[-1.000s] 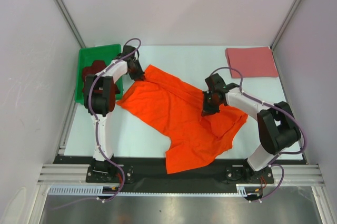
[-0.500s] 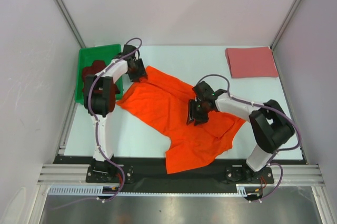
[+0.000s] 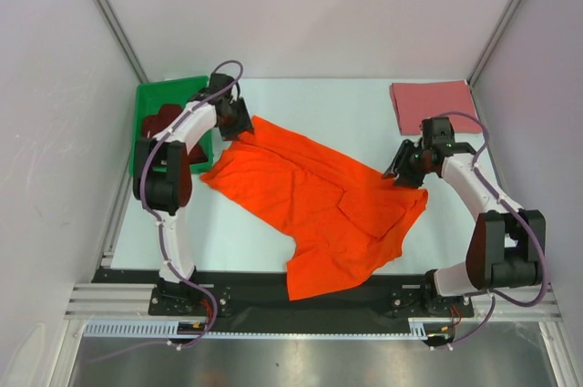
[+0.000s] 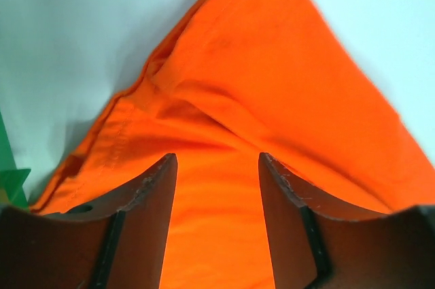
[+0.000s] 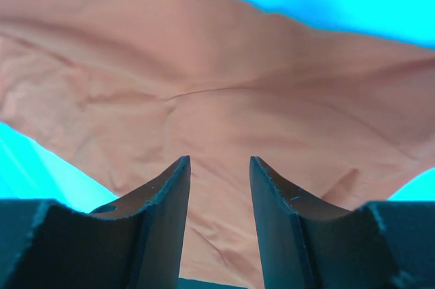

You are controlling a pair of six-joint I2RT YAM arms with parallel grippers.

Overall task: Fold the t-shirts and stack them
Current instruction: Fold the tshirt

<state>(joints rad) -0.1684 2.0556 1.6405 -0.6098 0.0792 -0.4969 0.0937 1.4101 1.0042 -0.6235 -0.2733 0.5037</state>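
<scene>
Bright orange cloth t-shirt (image 3: 314, 200) lies rumpled on pale worktop (image 3: 346, 114), long axis diagonal, far-left to near-right. L jaws apart over its far-left corner; R jaws apart, narrower, at its right edge.

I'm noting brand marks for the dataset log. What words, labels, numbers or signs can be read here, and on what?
None can be read.
The orange t-shirt, the folded pink t-shirt and the green bin show no print, tag or label.
Small coloured specks by the right arm's base are too small to read.
</scene>
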